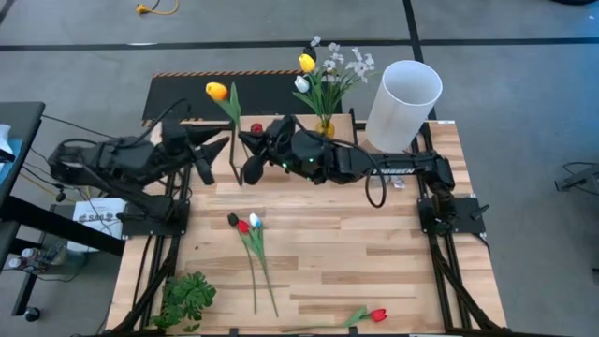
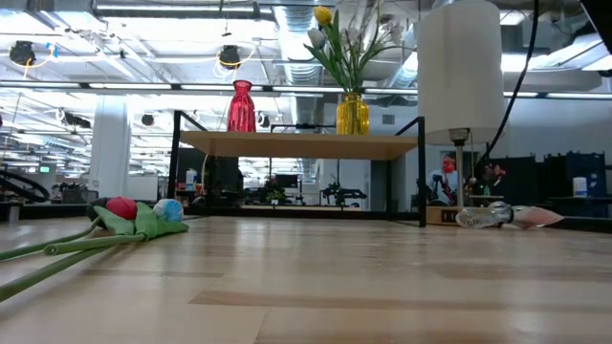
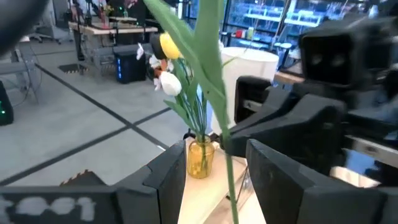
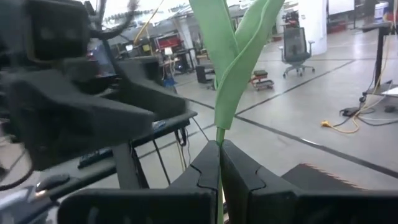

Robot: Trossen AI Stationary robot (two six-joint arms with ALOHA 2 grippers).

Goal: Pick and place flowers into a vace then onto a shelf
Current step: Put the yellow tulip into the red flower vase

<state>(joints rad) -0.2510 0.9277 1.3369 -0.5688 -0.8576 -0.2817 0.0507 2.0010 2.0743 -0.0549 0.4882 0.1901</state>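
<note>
My right gripper (image 1: 245, 140) is shut on a yellow tulip (image 1: 217, 91) and holds it up over the table's far left part. My left gripper (image 1: 213, 150) faces it, open. The tulip's lower stem (image 3: 231, 183) passes just beyond the left gripper's fingers without touching them. On the shelf (image 2: 306, 145) at the far edge stand a yellow vase (image 2: 351, 115) with several flowers and a red vase (image 2: 242, 107). Three more tulips (image 1: 245, 225) lie mid-table, and a red one (image 1: 377, 315) lies by the near edge. My right gripper pinches the tulip's green stem (image 4: 219, 138) just below its leaves, between its two fingers. The fingers lie about level, come from the table's right and cross the stem. The tulip is lifted clear, roughly upright, its head leaning toward the far left.
A tall white cylinder (image 1: 402, 103) stands at the far right beside the shelf. A black panel with a striped edge (image 1: 243, 89) lies behind the table. A bushy green sprig (image 1: 187, 298) lies at the near left corner. Bare wood shows at the table's middle right (image 1: 374, 243).
</note>
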